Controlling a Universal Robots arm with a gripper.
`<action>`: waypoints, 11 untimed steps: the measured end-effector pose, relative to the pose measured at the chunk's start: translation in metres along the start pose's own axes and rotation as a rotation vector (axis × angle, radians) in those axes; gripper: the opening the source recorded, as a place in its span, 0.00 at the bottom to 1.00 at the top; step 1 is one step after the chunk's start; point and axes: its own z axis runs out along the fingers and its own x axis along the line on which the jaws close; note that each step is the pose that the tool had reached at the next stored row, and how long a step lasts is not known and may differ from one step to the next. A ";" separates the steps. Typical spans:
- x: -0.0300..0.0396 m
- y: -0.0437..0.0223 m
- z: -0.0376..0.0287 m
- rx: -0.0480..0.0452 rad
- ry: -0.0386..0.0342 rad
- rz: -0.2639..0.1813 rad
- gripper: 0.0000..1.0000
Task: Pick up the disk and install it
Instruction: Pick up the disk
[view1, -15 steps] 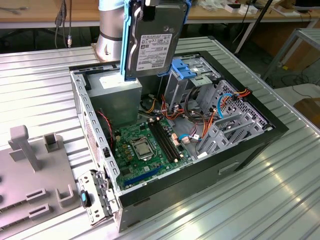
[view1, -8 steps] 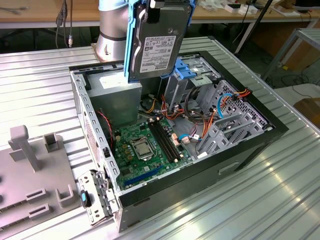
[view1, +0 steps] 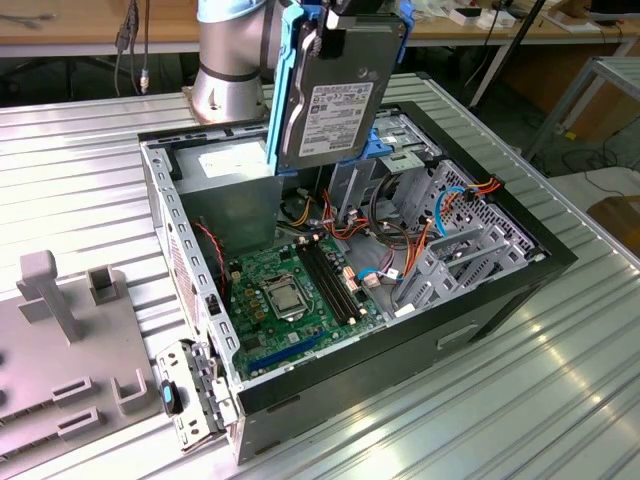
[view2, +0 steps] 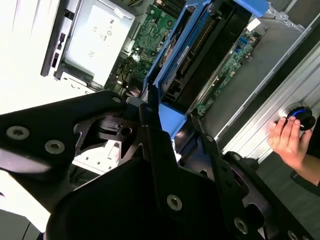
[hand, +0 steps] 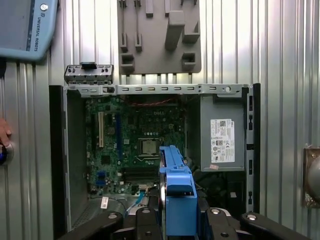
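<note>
A grey fixture (view1: 70, 340) lies on the ribbed table (view1: 80, 170) at the exterior view's left, beside the open case (view1: 400, 330). The disk (view1: 335, 100) hangs upright above the case's far edge, clear of the motherboard (view1: 290, 290). The gripper (view2: 172, 120) is clamped on the disk's flat faces. A hand (view2: 287, 140) rests on a knob (view2: 301, 119) by the table's edge.

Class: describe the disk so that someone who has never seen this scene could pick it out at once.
Find the open computer case on the ribbed metal table. Above it, the claw holds a flat silver-grey slab on edge: the disk. Blue rails frame it and it hangs in the air, unlike the bigger grey power supply seated inside the case.
</note>
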 end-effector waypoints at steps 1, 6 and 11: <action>0.0008 -0.0017 0.0000 -0.0001 0.0002 0.000 0.37; 0.0051 -0.0126 0.0006 0.0000 0.0001 0.000 0.37; 0.0128 -0.0161 0.0007 -0.0001 0.0002 0.000 0.37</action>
